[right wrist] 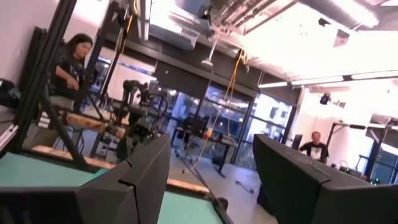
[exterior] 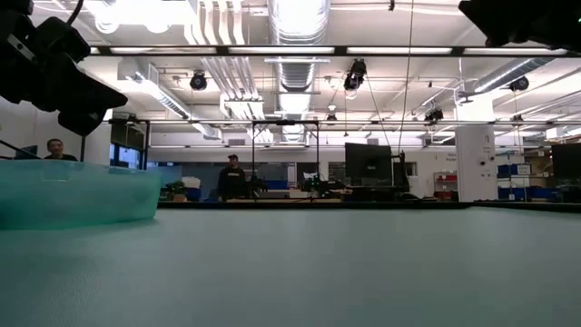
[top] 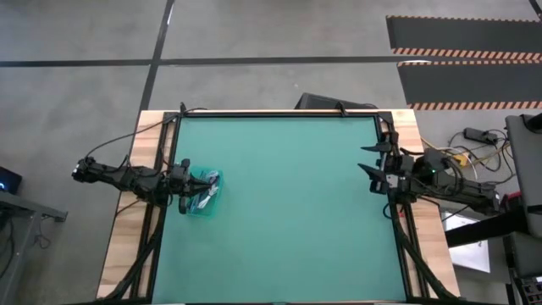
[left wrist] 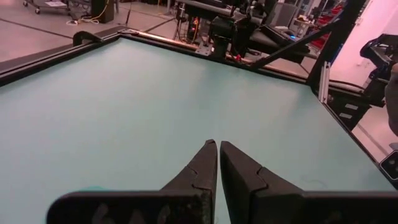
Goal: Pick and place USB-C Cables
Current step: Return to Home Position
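A clear teal tub stands on the green mat near the table's left edge; the low view shows its wall. White USB-C cables lie inside it; I cannot make out other colours. My left gripper hangs over the tub's left rim, and the left wrist view shows its fingers shut with nothing between them. At the table's right edge my right gripper is raised and half open, and in its own view it tips up toward the room.
Black frame rails and wooden strips border the mat. The mat's middle lies bare between the two arms. People stand in the room beyond the far edge, and one sits near the table.
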`<state>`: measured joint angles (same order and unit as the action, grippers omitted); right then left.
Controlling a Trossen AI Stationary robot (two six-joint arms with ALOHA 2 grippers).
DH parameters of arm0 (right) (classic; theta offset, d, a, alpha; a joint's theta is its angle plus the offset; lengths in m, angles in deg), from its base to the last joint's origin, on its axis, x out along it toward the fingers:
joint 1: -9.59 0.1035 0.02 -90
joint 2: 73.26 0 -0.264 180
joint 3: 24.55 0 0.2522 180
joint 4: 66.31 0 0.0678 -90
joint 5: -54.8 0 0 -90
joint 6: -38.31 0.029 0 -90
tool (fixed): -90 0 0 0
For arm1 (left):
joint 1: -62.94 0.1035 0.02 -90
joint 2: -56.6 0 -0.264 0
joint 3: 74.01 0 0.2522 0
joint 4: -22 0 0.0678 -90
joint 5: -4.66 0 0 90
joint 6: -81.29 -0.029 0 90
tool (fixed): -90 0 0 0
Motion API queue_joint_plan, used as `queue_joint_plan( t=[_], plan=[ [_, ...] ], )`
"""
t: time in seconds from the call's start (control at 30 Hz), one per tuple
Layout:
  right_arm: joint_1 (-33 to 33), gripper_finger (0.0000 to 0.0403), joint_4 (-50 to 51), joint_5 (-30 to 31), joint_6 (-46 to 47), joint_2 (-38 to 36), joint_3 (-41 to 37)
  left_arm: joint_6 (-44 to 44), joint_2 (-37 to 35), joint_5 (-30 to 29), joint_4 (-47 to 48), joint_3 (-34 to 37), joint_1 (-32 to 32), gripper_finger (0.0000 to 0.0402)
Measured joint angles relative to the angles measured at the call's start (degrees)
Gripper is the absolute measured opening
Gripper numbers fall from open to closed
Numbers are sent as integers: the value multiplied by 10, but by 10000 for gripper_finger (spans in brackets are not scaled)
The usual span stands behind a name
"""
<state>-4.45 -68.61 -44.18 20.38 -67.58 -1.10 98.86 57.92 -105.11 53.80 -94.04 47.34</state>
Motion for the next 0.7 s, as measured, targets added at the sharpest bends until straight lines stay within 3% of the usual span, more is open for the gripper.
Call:
queue_joint_plan(
  t=[0.7],
  plan=[
    [0,221,13,2,38,-52,-48,-21,0,1,0,0,0,4]
  ],
)
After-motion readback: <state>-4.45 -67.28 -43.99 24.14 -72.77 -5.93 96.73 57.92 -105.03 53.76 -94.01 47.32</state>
